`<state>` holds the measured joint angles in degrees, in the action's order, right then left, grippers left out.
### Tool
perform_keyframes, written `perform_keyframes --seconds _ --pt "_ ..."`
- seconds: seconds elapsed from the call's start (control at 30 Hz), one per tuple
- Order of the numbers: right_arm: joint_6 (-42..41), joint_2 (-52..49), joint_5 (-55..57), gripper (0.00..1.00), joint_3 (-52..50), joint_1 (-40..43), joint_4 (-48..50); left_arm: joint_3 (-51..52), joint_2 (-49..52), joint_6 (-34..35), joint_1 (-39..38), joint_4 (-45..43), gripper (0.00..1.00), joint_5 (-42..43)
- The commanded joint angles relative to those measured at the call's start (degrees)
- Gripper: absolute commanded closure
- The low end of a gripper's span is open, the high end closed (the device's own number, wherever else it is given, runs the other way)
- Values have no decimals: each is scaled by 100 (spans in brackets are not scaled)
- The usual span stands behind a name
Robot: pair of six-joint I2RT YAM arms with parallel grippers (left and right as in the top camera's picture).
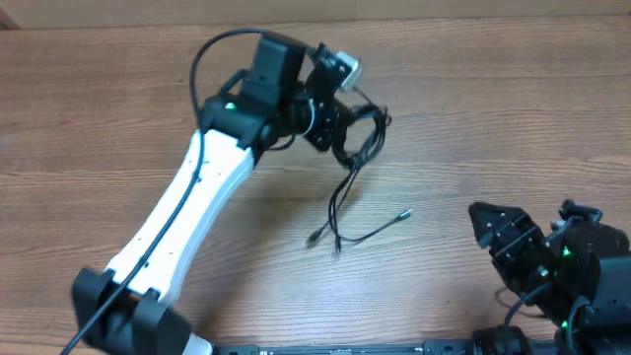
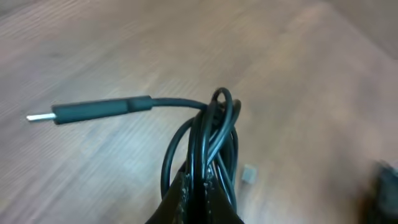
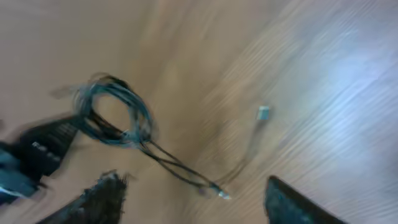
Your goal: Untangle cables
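Observation:
The cables (image 1: 362, 138) are a bunch of thin black cords, lifted off the wooden table at the back centre. My left gripper (image 1: 340, 148) is shut on the looped bunch. Loose ends hang down above the table, one with a silver-tipped plug (image 1: 402, 213). In the left wrist view the loops (image 2: 208, 140) rise from between my closed jaws (image 2: 200, 198), and one plug end (image 2: 93, 111) sticks out left. My right gripper (image 1: 488, 225) is open and empty at the front right. In the blurred right wrist view the bunch (image 3: 115, 115) and trailing ends (image 3: 217, 190) lie ahead of my open fingers (image 3: 193, 196).
The wooden table (image 1: 473, 118) fills the view. A small grey square plug end hangs from the bunch; it also shows in the left wrist view (image 2: 249, 175). The left arm (image 1: 187, 212) crosses the left half of the table.

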<state>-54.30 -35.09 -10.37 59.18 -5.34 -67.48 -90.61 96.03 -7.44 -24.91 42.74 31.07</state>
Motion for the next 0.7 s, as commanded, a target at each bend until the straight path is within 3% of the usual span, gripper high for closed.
perform_keyframes --seconds 0.0,0.1,0.47,0.67 --pt "-404 -4 -1014 33 -302 -28 461 -26 -343 -1209 94 494 96 901" --pt "-448 -96 -1687 33 -664 -28 1207 -26 -442 -1631 94 839 96 898" --pt "-1047 -1626 -2461 34 -887 -323 2465 -26 -442 -1834 87 966 96 964" --pt "-1681 -2758 -2885 44 -887 -533 3757 -26 -442 -2249 87 1220 96 944"
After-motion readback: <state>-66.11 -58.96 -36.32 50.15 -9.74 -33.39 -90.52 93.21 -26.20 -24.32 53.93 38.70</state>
